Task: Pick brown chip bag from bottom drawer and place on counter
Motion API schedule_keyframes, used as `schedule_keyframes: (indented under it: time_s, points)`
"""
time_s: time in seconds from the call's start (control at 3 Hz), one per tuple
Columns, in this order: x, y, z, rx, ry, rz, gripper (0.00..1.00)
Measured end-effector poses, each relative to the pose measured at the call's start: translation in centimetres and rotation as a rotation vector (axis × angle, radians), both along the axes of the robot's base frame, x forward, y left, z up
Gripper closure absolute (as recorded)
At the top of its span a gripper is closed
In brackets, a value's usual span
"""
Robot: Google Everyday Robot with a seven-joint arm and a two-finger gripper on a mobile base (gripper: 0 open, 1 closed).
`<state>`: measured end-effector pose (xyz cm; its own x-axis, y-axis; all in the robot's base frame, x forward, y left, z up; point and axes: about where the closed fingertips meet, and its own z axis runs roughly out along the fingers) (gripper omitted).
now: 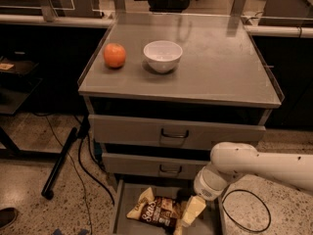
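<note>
- The brown chip bag is lying flat in the open bottom drawer, script side up.
- The gripper is down at the bag's right end. Honestly can't tell if it's open or clamped on anything.
- My guess is the bag's super light, crinkly and slippery, and the chips crush easily.
- I'd pinch a tan end seam rather than the puffy middle, then lift it to the counter.
</note>
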<state>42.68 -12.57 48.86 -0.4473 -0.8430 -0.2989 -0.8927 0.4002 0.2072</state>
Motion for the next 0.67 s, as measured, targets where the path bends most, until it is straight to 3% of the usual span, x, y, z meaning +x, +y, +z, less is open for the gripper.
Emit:
schedule_keyframes:
  time_s: [0.33,0.67]
  points:
    - [-0.7,0.2,-0.7,0.052,-0.001,0.002,0.00]
    - [-0.8,1.2,-3.5,0.157,-0.015,0.003,0.00]
